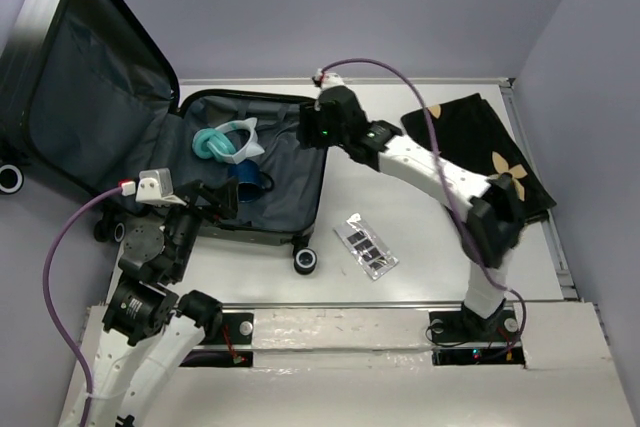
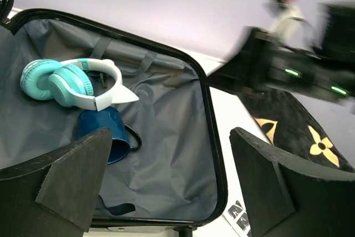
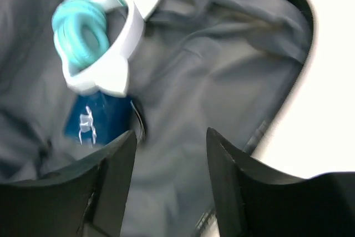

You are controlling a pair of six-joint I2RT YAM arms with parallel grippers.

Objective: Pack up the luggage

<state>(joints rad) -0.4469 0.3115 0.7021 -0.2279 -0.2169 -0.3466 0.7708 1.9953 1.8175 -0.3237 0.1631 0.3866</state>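
Top external view: your luggage [image 1: 290, 182] lies open at the bench's [image 1: 420, 237] left end, lid tipped back so both arms can reach in. Teal headphones [image 1: 228, 140] and a blue cup [image 1: 247, 183] sit on the lining. Your right gripper [image 3: 171, 137] hovers over the luggage's right edge, fingers apart and empty. The left gripper [image 2: 171, 137] has its fingers wide open too. The black cloth [image 1: 480, 147] and small packet [image 1: 366, 245] look unpacked.

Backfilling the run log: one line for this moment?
luggage: open, headphones and blue cup inside | left pincer: open, empty | right pincer: open, empty, above luggage | cloth, packet: on table
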